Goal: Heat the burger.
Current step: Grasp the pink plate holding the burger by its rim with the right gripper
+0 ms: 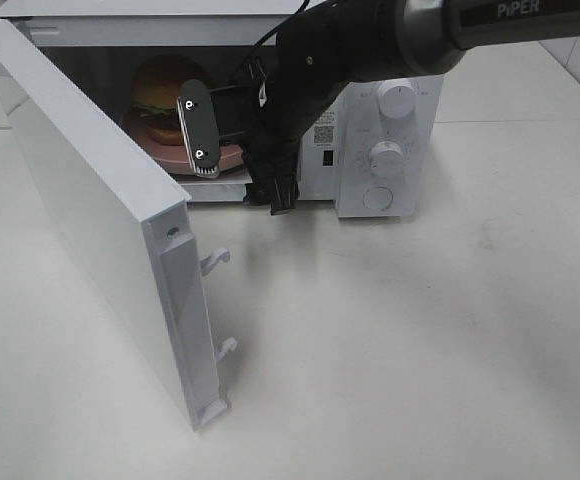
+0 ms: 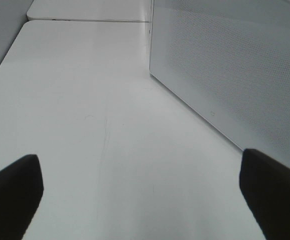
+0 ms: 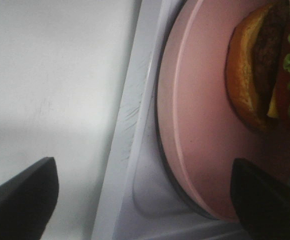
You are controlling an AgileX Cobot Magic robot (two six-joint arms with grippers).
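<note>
Exterior high view: the burger sits on a pink plate inside a white microwave, toward the left of the cavity. Its bun, lettuce frill and dark patty show behind the right arm's black hardware. The microwave door is swung wide open toward the camera, edge on, with two white latch hooks sticking out of its end. Two round knobs and a button sit one above another on the control panel at the right of the cavity.

The right tool hangs at the cavity mouth, just in front of the plate and pointing down toward the tabletop. Its arm comes in from the upper right. In the right wrist view, the two dark fingers stand spread far apart with nothing between them; the plate rim and the microwave's front sill lie in the gap, and the burger lies on the plate beyond. The tool is released and touches neither plate nor burger.

The left wrist view shows the left tool likewise spread wide and empty, its finger tips hovering over bare tabletop, with the perforated outer face of the door close by on one side. That tool is outside the exterior high frame.
</note>
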